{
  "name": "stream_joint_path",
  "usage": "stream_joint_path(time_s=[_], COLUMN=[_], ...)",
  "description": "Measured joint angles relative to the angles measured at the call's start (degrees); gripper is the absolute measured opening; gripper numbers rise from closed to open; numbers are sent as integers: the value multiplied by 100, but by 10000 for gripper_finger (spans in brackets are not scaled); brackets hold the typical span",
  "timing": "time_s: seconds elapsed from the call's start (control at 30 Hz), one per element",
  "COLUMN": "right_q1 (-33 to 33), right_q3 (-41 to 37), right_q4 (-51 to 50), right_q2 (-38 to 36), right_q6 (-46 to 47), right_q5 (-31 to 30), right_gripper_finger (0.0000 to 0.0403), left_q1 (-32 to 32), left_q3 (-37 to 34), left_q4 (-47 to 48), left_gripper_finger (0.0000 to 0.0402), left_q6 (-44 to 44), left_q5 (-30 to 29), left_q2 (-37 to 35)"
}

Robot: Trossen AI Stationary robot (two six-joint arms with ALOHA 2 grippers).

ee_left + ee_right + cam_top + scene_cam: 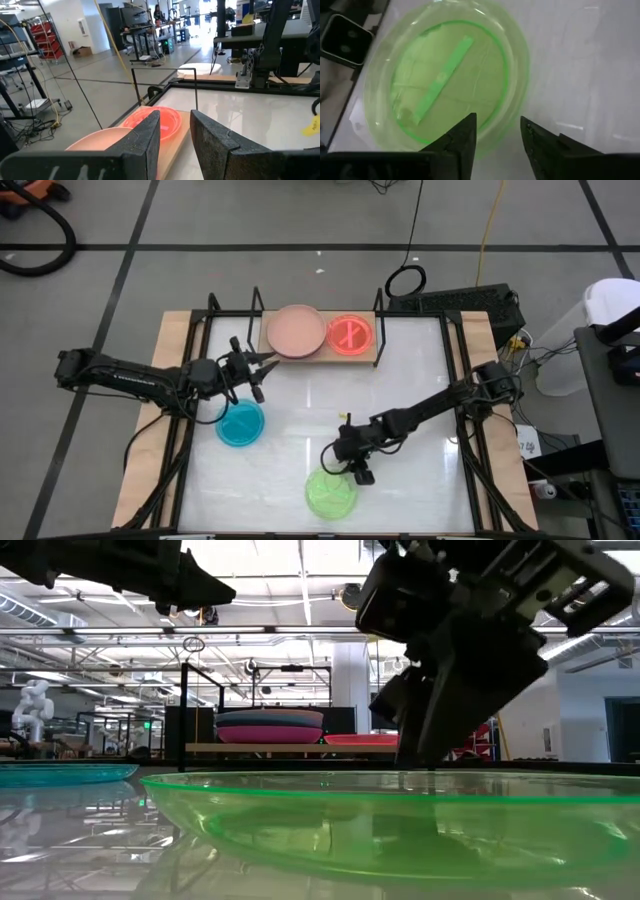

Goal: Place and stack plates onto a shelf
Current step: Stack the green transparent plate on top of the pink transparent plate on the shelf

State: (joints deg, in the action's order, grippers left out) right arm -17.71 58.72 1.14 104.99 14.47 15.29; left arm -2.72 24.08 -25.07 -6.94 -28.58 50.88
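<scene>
The shelf (372, 352) stands at the table's far edge. On it a stack of larger plates topped by a salmon-pink one (296, 331) sits beside a smaller orange-red plate (350, 335). A translucent teal plate (240, 423) lies flat on the table at the left. A translucent lime green plate (331, 492) lies near the front edge. My right gripper (497, 132) is open and slants down over the green plate's far rim (512, 117). My left gripper (175, 130) is open and empty. It hovers level between the teal plate and the shelf, pointing at the shelf. My right gripper's open fingers (420, 740) stand low at the green plate's far rim, one on each side of it. Whether they touch the rim I cannot tell.
Black wire uprights (257, 302) rise at the shelf's ends. A black frame (452, 380) runs along the table's left and right sides. A small dark box (345, 39) lies off the table's front edge near the green plate. White tabletop (400, 380) lies bare between the plates.
</scene>
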Motion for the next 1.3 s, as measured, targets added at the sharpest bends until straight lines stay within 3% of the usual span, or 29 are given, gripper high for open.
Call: stream_joint_path(time_s=[0.27,0.73,0.9,1.1,1.3], right_q1=[78,80,80,101,361], right_q3=[-12,-653,-699,-710,-701], right_q4=[-20,765,831,1069,1139], right_q2=[-5,-16,-16,-12,-408], right_q6=[94,716,728,390,246], right_q5=[-30,-32,-24,-19,-27], right_gripper_finger=[158,114,83,8,1], left_q1=[2,2,2,2,0], left_q3=[0,0,0,0,0], left_q4=[2,137,137,135,131], left_gripper_finger=[113,113,113,113,113], left_q6=[27,129,129,130,148], left_q5=[2,2,2,2,2], left_q2=[1,-1,1,0,-1])
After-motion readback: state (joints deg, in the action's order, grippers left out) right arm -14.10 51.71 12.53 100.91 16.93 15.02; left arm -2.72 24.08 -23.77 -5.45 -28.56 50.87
